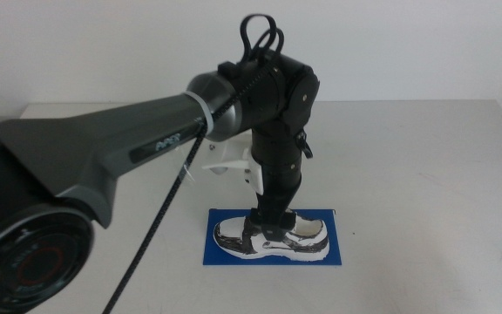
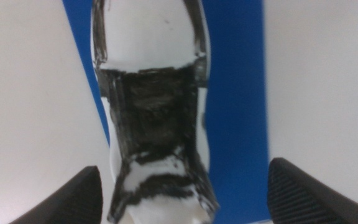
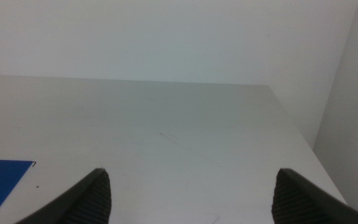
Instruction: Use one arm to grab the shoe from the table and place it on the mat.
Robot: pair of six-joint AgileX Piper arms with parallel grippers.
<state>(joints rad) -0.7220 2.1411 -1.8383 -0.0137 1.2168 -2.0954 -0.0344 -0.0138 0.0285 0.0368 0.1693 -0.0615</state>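
Observation:
The white sneaker with black patches (image 1: 306, 235) lies on its sole on the deep blue mat (image 1: 225, 254), toe to the left. My left arm (image 1: 129, 148) reaches in from the left, and its gripper (image 1: 267, 228) points straight down over the shoe's heel half. In the left wrist view the shoe (image 2: 154, 118) lies on the mat (image 2: 235, 93) between the jaws of the left gripper (image 2: 184, 169), which stand wide open and clear of its sides. My right gripper (image 3: 192, 175) is open and empty over bare table, out of the middle view.
A white mount (image 1: 225, 162) sits on the left arm's wrist. The grey table (image 1: 425, 174) spreads out to the right of the mat. A corner of the mat (image 3: 2, 177) shows in the right wrist view.

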